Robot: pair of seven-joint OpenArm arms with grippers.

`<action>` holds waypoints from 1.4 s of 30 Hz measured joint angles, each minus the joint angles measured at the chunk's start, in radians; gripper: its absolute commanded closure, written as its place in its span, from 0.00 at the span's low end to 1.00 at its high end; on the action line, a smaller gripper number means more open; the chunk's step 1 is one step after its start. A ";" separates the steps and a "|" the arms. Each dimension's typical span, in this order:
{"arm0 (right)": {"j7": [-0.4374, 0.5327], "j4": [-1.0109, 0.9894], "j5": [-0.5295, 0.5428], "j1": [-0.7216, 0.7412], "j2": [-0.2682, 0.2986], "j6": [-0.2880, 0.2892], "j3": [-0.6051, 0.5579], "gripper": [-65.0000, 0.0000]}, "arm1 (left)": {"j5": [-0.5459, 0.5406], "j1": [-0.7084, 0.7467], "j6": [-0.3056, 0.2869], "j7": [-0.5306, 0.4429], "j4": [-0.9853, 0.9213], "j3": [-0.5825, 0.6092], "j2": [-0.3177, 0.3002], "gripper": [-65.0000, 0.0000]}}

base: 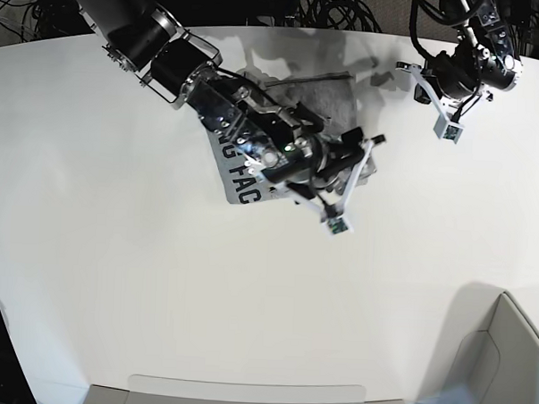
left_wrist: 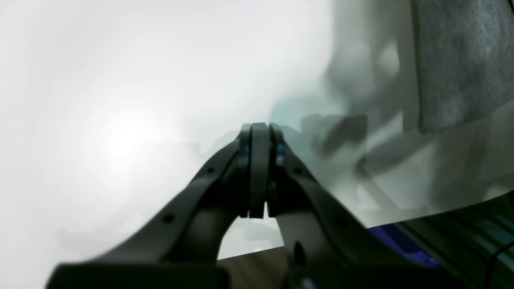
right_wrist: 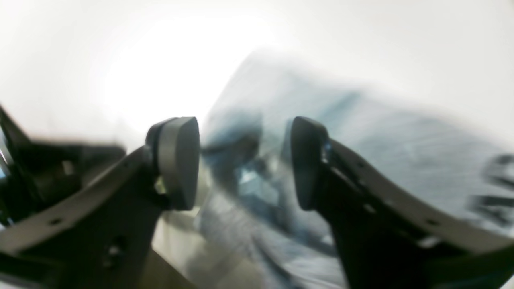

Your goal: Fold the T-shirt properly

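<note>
Here the heather-grey T-shirt lies folded, lettered face up.

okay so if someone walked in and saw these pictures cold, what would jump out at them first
Probably the dark right arm stretched across the white table, hanging over the grey T-shirt with its black lettering peeking out beside it. The right pincer stands open with blurred grey cloth behind it. The left pincer is shut, off near the table's far corner and apart from the shirt.
</note>
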 measured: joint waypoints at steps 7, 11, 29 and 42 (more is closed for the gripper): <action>-0.137 0.195 -0.005 -0.085 0.135 0.001 0.223 1.00 | -0.001 -0.002 0.000 -0.001 0.000 0.002 0.003 1.00; -0.164 0.250 -0.003 -0.196 0.226 0.008 0.297 1.00 | 0.000 -0.002 0.000 0.000 -0.001 0.002 0.003 1.00; -0.190 0.254 0.019 -0.402 0.175 0.446 0.106 1.00 | 0.000 -0.021 0.000 0.003 -0.002 0.001 0.003 1.00; -0.061 0.270 0.004 -0.344 0.145 0.423 0.171 1.00 | 0.000 -0.019 0.000 0.000 -0.002 0.002 0.005 1.00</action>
